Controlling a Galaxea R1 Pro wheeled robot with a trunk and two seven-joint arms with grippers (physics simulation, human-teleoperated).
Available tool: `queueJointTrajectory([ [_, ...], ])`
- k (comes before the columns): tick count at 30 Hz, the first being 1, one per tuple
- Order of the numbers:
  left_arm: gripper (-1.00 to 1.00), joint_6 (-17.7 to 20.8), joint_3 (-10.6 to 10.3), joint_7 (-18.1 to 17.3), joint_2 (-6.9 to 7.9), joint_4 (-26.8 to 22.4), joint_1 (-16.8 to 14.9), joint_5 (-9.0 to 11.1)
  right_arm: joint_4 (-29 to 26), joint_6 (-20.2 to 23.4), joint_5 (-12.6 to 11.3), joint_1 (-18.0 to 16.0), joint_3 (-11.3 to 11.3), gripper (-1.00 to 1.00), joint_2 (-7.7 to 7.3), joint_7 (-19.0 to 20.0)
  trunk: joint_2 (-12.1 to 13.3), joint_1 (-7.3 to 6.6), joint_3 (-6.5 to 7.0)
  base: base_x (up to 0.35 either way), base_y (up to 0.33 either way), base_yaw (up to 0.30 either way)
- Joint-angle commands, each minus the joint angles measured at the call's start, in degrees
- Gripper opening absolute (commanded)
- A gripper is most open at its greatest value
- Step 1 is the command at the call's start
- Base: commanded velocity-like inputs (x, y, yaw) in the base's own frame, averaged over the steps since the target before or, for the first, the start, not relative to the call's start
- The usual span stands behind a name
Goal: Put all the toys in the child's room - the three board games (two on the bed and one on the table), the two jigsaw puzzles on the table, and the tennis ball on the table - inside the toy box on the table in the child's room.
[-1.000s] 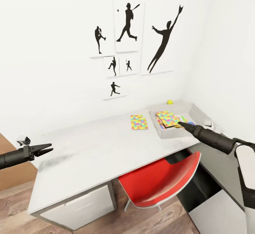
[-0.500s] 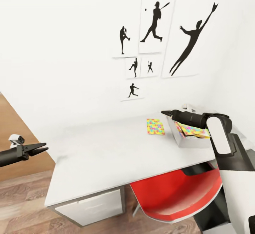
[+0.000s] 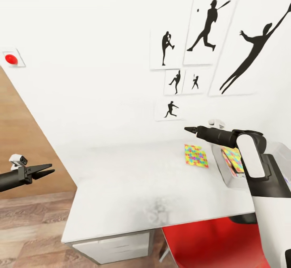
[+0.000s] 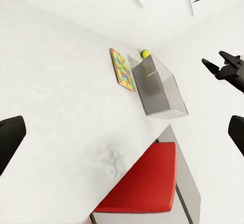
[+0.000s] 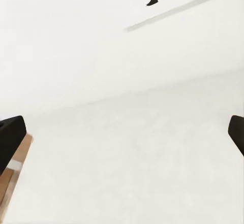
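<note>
Swinging leftward over the last second, the head camera has carried the wall silhouettes (image 3: 210, 57) and the table (image 3: 133, 187) towards the right of its picture, so most of the apparent shift is the view's own. A red wall button (image 3: 11, 59) has come into sight at the far left.

The left gripper (image 3: 46, 170) hangs off the table's left end over the wooden floor (image 3: 24, 223), much as it hung a second ago. In the head view its fingers look drawn nearly together, yet its wrist camera shows the fingertips (image 4: 11, 138) far apart at the picture's edges; it is open and holds nothing.

Further right, one jigsaw puzzle (image 3: 195, 155) lies flat on the table just beside the toy box (image 3: 226, 171), as before. The right gripper (image 3: 190, 129), which a second ago reached into the box, has lifted out and now points left above the table. Its wrist view shows dark fingertips (image 5: 11, 137) well apart and empty.

That suggests a delivery is finished; the outside puzzle and the tennis ball (image 4: 145, 53), which sits behind the box by the wall, still wait.

The right arm (image 3: 252, 166) hides most of the box in the head view: only a colourful sliver (image 3: 232, 158) shows inside, and which toys it belongs to cannot be told. The bed is out of frame.
</note>
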Motion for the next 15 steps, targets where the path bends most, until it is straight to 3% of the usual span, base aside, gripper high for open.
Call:
queueJointTrajectory([
  [1,1.0,0.5,-0.3,-0.1,0.07,0.1,-0.1,0.4,-0.1,0.2,0.0,0.0,0.0,1.0,-0.06,0.0,-0.1,0.06,-0.03,0.189,0.031,0.097],
  [9,1.0,0.3,-0.3,-0.1,0.06,0.1,-0.1,0.4,-0.1,0.2,0.0,0.4,-0.2,1.0,-0.18,0.0,-0.1,0.06,0.5,0.074,0.001,0.091],
  [15,1.0,0.3,-0.3,-0.3,0.06,0.1,-0.1,0.4,-0.6,0.2,0.0,0.7,-0.2,1.0,-0.33,0.1,-0.1,0.06,0.57,0.127,-0.114,0.016],
])
